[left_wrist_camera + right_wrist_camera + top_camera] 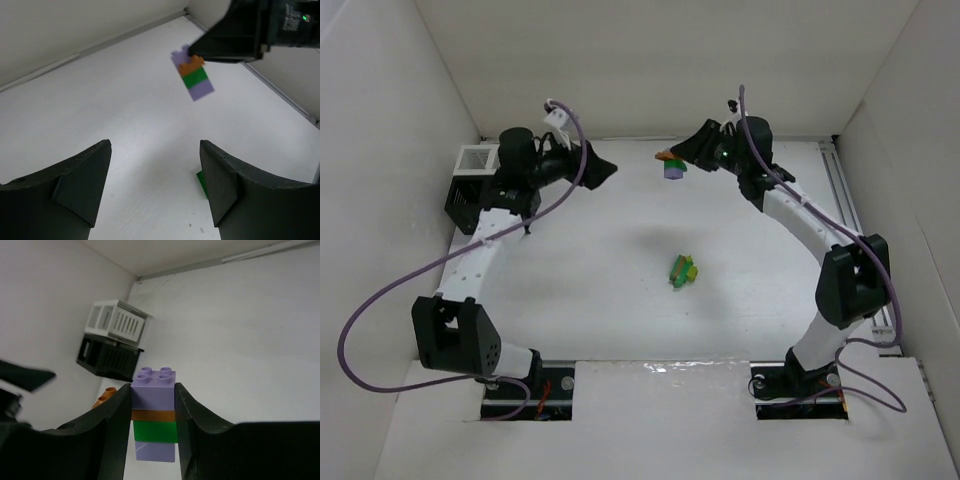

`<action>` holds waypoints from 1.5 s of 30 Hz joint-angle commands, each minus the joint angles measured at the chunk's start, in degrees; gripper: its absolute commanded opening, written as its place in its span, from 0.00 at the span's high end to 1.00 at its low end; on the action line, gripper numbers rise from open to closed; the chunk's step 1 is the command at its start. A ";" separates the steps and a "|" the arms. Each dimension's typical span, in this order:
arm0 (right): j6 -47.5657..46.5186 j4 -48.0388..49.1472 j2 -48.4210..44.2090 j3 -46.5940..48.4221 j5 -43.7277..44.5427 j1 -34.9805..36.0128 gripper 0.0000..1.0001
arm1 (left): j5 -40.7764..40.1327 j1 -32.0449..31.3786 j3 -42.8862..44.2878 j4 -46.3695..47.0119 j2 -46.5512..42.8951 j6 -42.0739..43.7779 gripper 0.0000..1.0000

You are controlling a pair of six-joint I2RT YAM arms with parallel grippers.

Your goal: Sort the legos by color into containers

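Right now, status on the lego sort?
Left gripper open, empty. Right gripper shut on lilac-orange-green stack, held aloft. Green cluster loose at centre. Rack far left, left arm alongside.

White table, plain white walls

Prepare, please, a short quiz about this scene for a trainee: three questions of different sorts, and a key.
1. True or false: the left end effector is shut on a brick.
2. Multiple choice: the right end effector holds a brick stack. Which colour is at both ends of it? A green, B lilac, C orange.
3. Fill the gap: seen from the top camera, the containers stand at the far ____ corner of the table.
Key: 1 false, it is open and holds nothing; 2 B; 3 left.
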 commanded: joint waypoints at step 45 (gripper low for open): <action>37.28 -8.77 1.58 11.89 28.33 7.46 1.00 | -21.64 -17.68 8.08 22.63 15.35 -15.86 0.33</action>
